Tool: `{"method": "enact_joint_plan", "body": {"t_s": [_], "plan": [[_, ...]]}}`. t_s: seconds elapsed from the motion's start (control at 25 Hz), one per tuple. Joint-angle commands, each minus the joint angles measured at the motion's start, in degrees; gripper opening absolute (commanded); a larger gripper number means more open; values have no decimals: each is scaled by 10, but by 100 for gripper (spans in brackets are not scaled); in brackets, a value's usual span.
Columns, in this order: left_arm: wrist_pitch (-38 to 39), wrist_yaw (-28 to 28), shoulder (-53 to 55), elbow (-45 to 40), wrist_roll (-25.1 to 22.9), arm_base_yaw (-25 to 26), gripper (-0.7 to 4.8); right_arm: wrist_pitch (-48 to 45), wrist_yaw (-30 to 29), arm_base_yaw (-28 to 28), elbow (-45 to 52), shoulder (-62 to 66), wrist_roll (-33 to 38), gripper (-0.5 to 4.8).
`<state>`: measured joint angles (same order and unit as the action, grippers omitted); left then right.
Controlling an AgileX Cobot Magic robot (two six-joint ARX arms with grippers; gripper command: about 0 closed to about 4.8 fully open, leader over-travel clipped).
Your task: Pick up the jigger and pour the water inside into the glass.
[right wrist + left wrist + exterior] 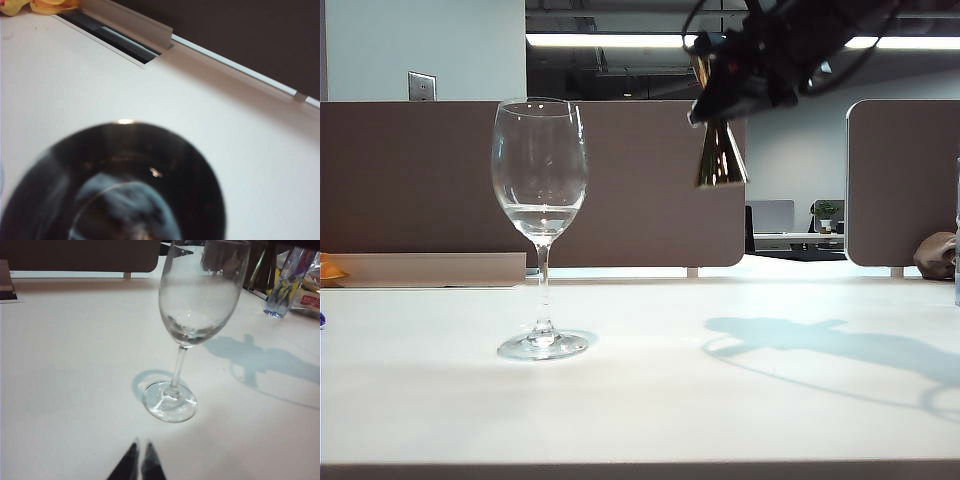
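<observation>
Though held aloft, gold hourglass jigger (720, 150)

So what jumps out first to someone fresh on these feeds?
The tall wine glass standing left of centre on the white table, a little water in its bowl. Then the gold jigger held high to its right in the right claw; the left claw hovers shut above the table, short of the glass.

**Glass upright ahead of my left gripper**

I see the glass (202, 315) standing on the white table (65, 365), a little water (192, 322) in its bowl. My left gripper (139, 462) hovers back from the glass, fingertips clear of its foot. A plastic bottle (285, 285) stands at the far edge.
</observation>
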<state>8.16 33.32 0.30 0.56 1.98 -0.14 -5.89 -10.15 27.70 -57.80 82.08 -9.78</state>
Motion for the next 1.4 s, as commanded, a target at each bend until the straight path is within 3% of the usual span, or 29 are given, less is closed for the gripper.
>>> {"method": "enact_joint_plan", "body": {"t_s": [0.04,0.28,0.48,0.8,1.4], "plan": [[-1,-1,0,-1,0,1,22,33,0,0,-42,-3,-34,-1],[-1,-1,0,-1,0,1,22,85,2,1,-89,-3,-44,-1],[-1,-1,0,-1,0,1,22,104,28,48,-97,-3,-85,-1],[-1,-1,0,-1,0,1,22,104,50,123,-111,35,-84,-1],[-1,-1,0,-1,0,1,22,125,69,143,-155,91,-83,-1]]}}
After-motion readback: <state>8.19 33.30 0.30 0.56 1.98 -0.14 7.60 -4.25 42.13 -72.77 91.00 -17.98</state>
